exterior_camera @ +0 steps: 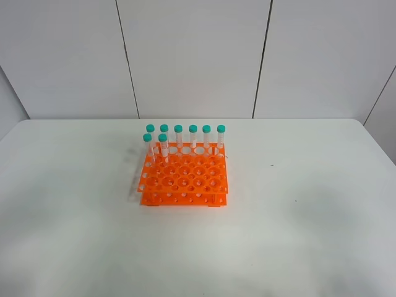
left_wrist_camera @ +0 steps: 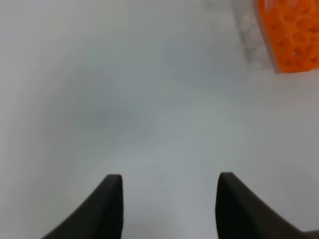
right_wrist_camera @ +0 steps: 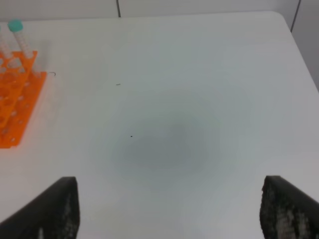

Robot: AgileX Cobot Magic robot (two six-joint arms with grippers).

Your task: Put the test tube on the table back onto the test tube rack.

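The orange test tube rack (exterior_camera: 182, 179) stands in the middle of the white table (exterior_camera: 297, 216). Several clear tubes with teal caps (exterior_camera: 178, 137) stand upright in its back rows. No test tube lying on the table shows in any view. Neither gripper appears in the exterior high view. My left gripper (left_wrist_camera: 169, 199) hovers over bare table, open with a moderate gap and nothing between its dark fingers; a corner of the rack (left_wrist_camera: 294, 35) is off to one side. My right gripper (right_wrist_camera: 169, 209) is wide open and empty, with the rack (right_wrist_camera: 15, 104) and one capped tube (right_wrist_camera: 17, 37) at the picture's edge.
White wall panels rise behind the table's far edge. The rounded right corner of the table (right_wrist_camera: 279, 20) shows in the right wrist view. A few tiny dark specks (right_wrist_camera: 131, 136) mark the tabletop.
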